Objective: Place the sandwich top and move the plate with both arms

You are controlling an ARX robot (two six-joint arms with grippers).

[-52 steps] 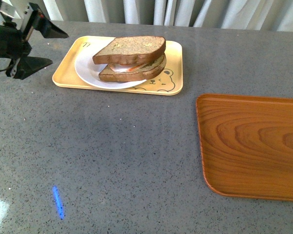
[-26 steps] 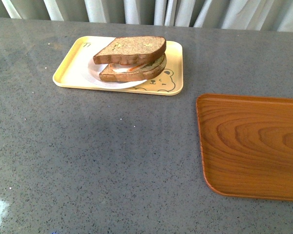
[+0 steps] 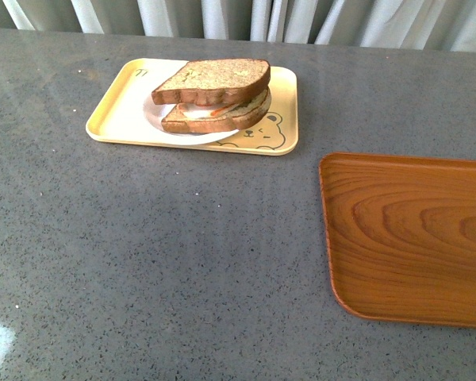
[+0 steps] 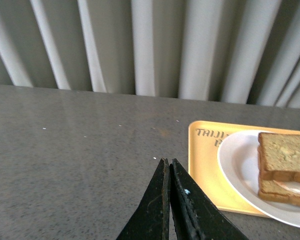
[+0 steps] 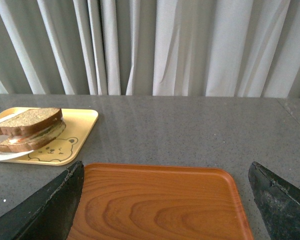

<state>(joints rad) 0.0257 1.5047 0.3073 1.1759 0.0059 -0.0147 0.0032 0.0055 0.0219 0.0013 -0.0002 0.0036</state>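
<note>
The wooden tray [image 3: 408, 238] is bare. The plate [image 3: 160, 117] sits on the yellow tray [image 3: 115, 119], with the sandwich top [image 3: 213, 79] already laid on the lower slice. If the plate is lifted unevenly, the top slice is judged likely to slide. The left gripper [image 4: 168, 169] is closed on nothing; the right gripper [image 5: 166, 176] is spread wide, empty.

Pale pleated curtains [image 5: 190, 45] behind grey speckled table [image 3: 182, 254].
</note>
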